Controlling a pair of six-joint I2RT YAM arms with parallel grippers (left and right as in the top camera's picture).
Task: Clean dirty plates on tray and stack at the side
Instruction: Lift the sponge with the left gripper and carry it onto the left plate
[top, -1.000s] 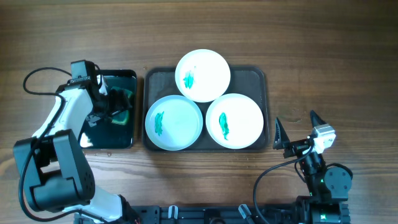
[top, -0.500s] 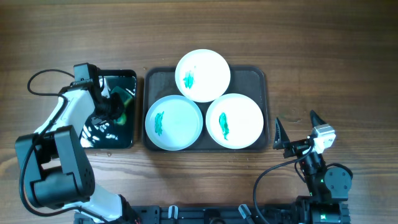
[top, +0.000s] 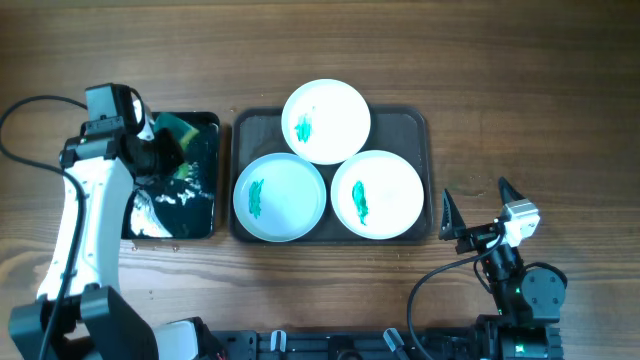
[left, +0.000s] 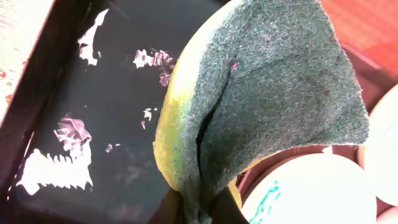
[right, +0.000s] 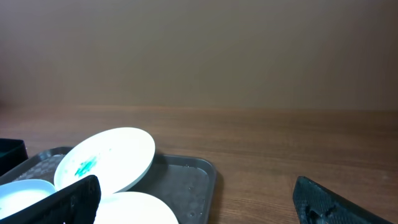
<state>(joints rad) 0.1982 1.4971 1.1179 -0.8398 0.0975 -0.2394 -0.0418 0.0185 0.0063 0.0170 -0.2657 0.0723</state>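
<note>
Wrist-only: creased sponge (left: 267, 93) in left hand (left: 196, 209)

Brown wooden table (top: 520, 70), visible grain, matt finish. Three smooth white plates (top: 326, 121), faintly glossy, possibly ceramic or plastic, each streaked with teal. The grey tray (top: 405, 125) is dark, with a finely textured matt surface. The black tray (left: 106, 112) is glossy, with white patches. The sponge (left: 280, 81) has a rough, fibrous green face over yellow foam.

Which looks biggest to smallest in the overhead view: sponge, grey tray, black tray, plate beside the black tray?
1. grey tray
2. black tray
3. plate
4. sponge, partly hidden, yet clearly smallest
</note>
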